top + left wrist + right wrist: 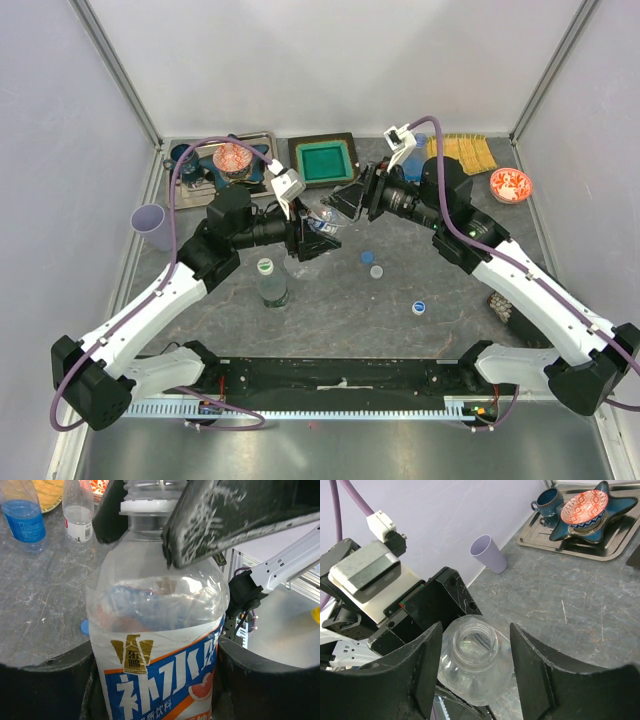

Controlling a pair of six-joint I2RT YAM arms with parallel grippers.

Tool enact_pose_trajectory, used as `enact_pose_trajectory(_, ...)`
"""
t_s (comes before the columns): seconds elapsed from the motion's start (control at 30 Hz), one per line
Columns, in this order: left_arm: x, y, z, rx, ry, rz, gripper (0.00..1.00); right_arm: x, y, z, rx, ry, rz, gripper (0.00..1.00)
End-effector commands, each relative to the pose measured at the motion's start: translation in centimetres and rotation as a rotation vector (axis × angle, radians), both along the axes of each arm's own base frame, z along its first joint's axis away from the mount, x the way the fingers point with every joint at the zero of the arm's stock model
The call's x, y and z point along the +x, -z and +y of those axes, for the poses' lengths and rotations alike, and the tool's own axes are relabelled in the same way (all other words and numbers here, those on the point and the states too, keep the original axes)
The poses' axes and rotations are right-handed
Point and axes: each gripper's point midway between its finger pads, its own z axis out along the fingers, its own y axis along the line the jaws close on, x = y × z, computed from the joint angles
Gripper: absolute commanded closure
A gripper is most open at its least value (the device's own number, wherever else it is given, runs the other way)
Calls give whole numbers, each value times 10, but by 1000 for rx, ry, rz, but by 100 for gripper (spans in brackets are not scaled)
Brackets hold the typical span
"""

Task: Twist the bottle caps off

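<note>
My left gripper (pixel 312 235) (pixel 155 685) is shut on the body of a clear bottle (pixel 150 610) with a blue, white and orange label, held off the table. Its neck (pixel 475 642) is open, with no cap on it. My right gripper (pixel 342 205) (pixel 476 632) is open, one finger on each side of that neck, holding nothing. A green-label bottle (pixel 271 285) stands with its green-and-white cap on. A blue cap (pixel 368 256), a grey-white cap (pixel 376 271) and a blue-and-white cap (pixel 420 307) lie loose on the table. A blue-tinted bottle (pixel 22 517) and a clear one (pixel 77 510) stand further off.
A lilac cup (pixel 152 226) stands at the left wall. A metal tray (pixel 262 140) at the back left holds a red-patterned bowl (pixel 232 157). A green tray (pixel 325 160), a yellow mat (pixel 465 152) and a second red bowl (pixel 510 184) lie along the back.
</note>
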Motion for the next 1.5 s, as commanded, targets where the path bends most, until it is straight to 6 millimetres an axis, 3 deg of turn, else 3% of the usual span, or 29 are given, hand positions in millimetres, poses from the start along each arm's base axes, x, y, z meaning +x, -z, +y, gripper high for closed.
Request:
enact_pose_trajectory(0.0, 8, -31, -2, -29, -10, -124, 45, -6, -6, 4, 26, -41, -19, 40)
enact_pose_trajectory(0.13, 11, -36, -3, -32, -19, -136, 45, -8, 1, 3, 18, -45, -7, 62)
enact_pose_trajectory(0.23, 16, -39, -2, -33, -52, -138, 40, -7, 1, 2, 15, -36, -13, 86)
enact_pose_trajectory(0.27, 22, -39, 0, -31, -81, -138, 32, -6, 0, 0, 15, -27, -18, 100)
enact_pose_trajectory(0.33, 26, -40, 3, -23, -120, -121, 19, -5, -7, -4, 8, -5, -36, 100)
enact_pose_trajectory(0.37, 32, -43, 5, -18, -156, -120, 1, 1, -9, -9, -5, 37, -52, 100)
enact_pose_trajectory(0.43, 38, -44, 6, -4, -186, -105, 1, 5, -22, -18, -13, 91, -83, 100)
enact_pose_trajectory(0.5, 48, -49, 11, 24, -246, -86, 1, 21, -27, -38, -62, 227, -106, 100)
enact_pose_trajectory(0.53, 56, -49, 14, 40, -291, -76, 0, 28, -42, -50, -68, 302, -131, 100)
enact_pose_trajectory(0.57, 60, -59, 17, 40, -317, -84, 1, 36, -44, -60, -93, 375, -130, 100)
enact_pose_trajectory(0.6, 61, -56, 21, 59, -341, -62, 1, 52, -40, -84, -159, 522, -133, 100)
enact_pose_trajectory(0.67, 68, -64, 31, 58, -417, -67, 1, 67, -47, -108, -200, 672, -144, 100)
enact_pose_trajectory(0.7, 70, -65, 35, 57, -443, -67, 0, 78, -46, -135, -243, 836, -149, 100)
enact_pose_trajectory(0.8, 74, -69, 57, 39, -569, -67, 1, 97, -34, -166, -307, 1055, -162, 100)
enact_pose_trajectory(0.83, 75, -69, 64, 37, -611, -70, 1, 105, -15, -166, -370, 1071, -164, 100)
enact_pose_trajectory(0.97, 62, -61, 77, 30, -622, -81, 1, 129, 21, -173, -471, 1179, -180, 100)
enact_pose_trajectory(1.03, 48, -67, 79, -5, -592, -101, 0, 141, 43, -175, -484, 1234, -198, 100)
enact_pose_trajectory(1.07, 46, -58, 80, -2, -586, -84, 0, 148, 39, -173, -434, 1252, -236, 100)
enact_pose_trajectory(1.1, 39, -62, 82, -22, -579, -93, 0, 152, 62, -171, -472, 1247, -234, 100)
enact_pose_trajectory(1.47, 19, -35, 95, -17, -572, -73, 1, 201, 132, -172, -594, 1281, -175, 100)
